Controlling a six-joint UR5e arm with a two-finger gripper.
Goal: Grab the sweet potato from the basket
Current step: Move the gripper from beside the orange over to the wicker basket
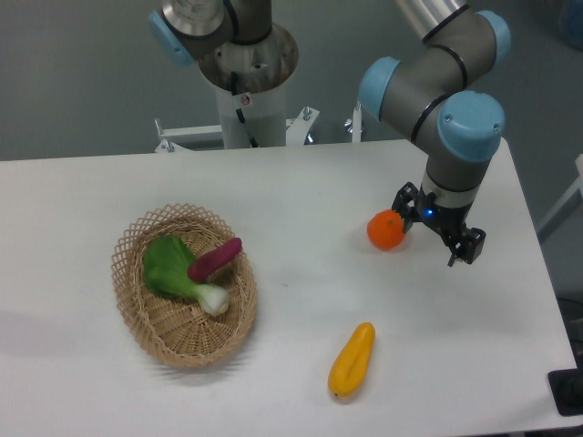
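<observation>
The sweet potato, a small reddish-purple tuber, lies inside the oval wicker basket at the left of the table. It rests partly on a green-and-white bok choy. My gripper hangs over the right side of the table, far from the basket. Its black fingers are spread apart with nothing between them. The gripper's left finger is well above the height of a round orange fruit.
A yellow vegetable lies on the white table near the front, right of the basket. The robot's base column stands at the back edge. The table's right edge is close to the gripper.
</observation>
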